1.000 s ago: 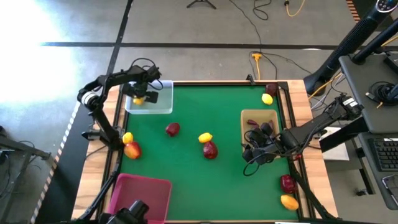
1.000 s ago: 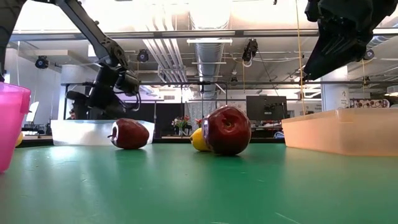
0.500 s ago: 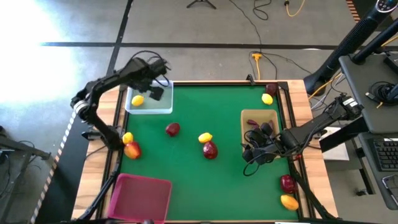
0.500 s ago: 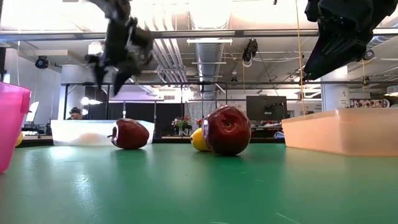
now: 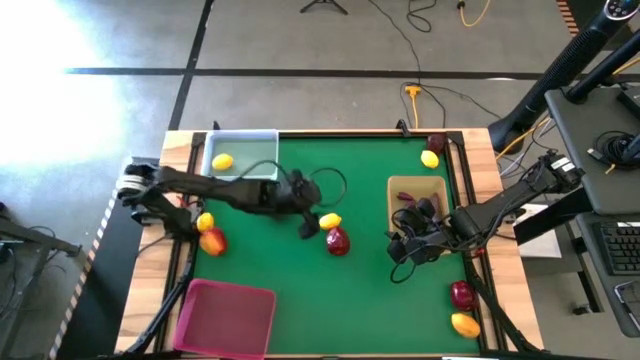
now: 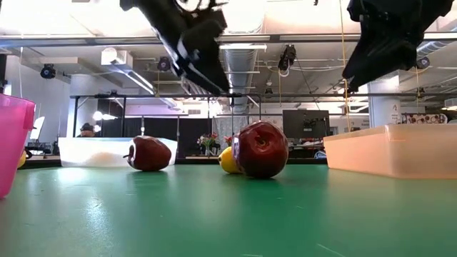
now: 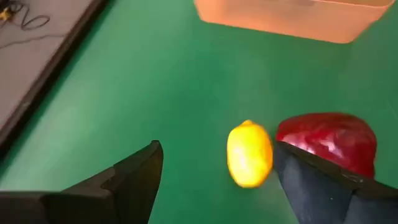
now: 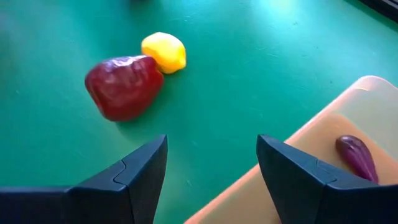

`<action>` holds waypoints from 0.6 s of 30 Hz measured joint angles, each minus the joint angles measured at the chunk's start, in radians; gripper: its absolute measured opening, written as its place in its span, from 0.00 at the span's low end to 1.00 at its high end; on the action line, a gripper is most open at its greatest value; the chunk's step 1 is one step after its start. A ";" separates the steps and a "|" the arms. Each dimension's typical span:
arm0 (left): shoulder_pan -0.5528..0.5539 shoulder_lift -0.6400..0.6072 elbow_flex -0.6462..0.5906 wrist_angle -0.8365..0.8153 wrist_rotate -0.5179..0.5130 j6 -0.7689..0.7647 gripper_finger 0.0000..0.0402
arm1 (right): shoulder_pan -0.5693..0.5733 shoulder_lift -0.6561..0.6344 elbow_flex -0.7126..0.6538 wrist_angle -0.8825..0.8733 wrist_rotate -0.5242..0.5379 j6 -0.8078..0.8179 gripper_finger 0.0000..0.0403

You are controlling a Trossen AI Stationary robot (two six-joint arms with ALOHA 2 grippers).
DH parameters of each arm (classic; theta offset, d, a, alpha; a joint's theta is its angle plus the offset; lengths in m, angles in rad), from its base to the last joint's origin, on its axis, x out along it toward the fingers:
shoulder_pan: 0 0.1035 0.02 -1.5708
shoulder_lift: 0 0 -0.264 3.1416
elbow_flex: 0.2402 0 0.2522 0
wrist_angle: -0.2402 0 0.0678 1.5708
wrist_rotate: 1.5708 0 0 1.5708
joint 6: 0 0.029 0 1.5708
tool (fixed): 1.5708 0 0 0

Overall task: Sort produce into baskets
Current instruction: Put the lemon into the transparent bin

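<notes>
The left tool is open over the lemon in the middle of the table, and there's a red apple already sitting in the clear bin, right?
Not quite. The clear bin holds a lemon, not a red apple; the high view shows it. The rest is right: the left tool is open over the middle lemon, as the left wrist view shows.

High view straight down over the whole surface [image 5: 360, 290], low view level at surface height facing the room, both wrist views close above the centre, sharing lemon [image 7: 249, 154] and red fruit [image 8: 122, 86]
</notes>
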 joint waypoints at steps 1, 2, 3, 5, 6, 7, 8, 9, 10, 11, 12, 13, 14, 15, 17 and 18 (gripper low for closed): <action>-0.001 0.019 -0.006 0.021 -0.002 -0.002 0.71 | 0.000 0.000 0.000 0.000 0.000 0.000 0.60; 0.000 0.036 -0.011 0.032 -0.006 -0.009 0.71 | 0.000 0.000 0.000 0.002 0.000 0.001 0.60; 0.002 0.056 -0.014 0.039 -0.008 -0.011 0.71 | 0.000 0.000 0.000 0.008 0.000 0.001 0.60; 0.008 0.098 -0.019 0.048 -0.008 -0.012 0.71 | 0.000 0.000 0.000 0.014 0.000 0.002 0.60; 0.008 0.120 -0.021 0.059 -0.008 -0.012 0.71 | 0.000 0.000 0.000 0.014 0.000 0.007 0.60; 0.008 0.142 -0.022 0.073 -0.008 -0.008 0.71 | 0.000 0.000 0.000 0.014 -0.001 0.014 0.60; 0.007 0.161 -0.023 0.090 -0.007 0.000 0.71 | 0.000 0.000 0.000 0.014 -0.001 0.018 0.60; 0.007 0.181 -0.023 0.109 -0.006 0.011 0.71 | 0.000 0.000 0.000 0.014 -0.001 0.019 0.60; 0.006 0.199 -0.023 0.131 0.005 0.026 0.71 | 0.000 0.000 0.000 0.014 -0.001 0.019 0.60; 0.004 0.216 -0.023 0.152 0.032 0.038 0.71 | 0.000 0.000 0.000 0.014 -0.001 0.019 0.60; 0.005 0.232 -0.023 0.170 0.053 0.045 0.71 | 0.000 0.000 0.000 0.014 -0.001 0.019 0.60; 0.004 0.243 -0.023 0.188 0.072 0.045 0.71 | 0.000 0.000 0.000 0.014 -0.001 0.019 0.60; 0.005 0.251 -0.023 0.205 0.080 0.043 0.71 | 0.000 0.000 0.000 0.014 -0.001 0.019 0.60; 0.004 0.257 -0.023 0.214 0.085 0.042 0.71 | 0.000 0.000 0.000 0.014 -0.001 0.019 0.60; 0.004 0.270 -0.022 0.219 0.091 0.042 0.71 | 0.000 0.000 0.000 0.014 -0.002 0.019 0.60; 0.004 0.279 -0.022 0.219 0.091 0.042 0.71 | 0.000 0.000 0.000 0.014 -0.002 0.019 0.60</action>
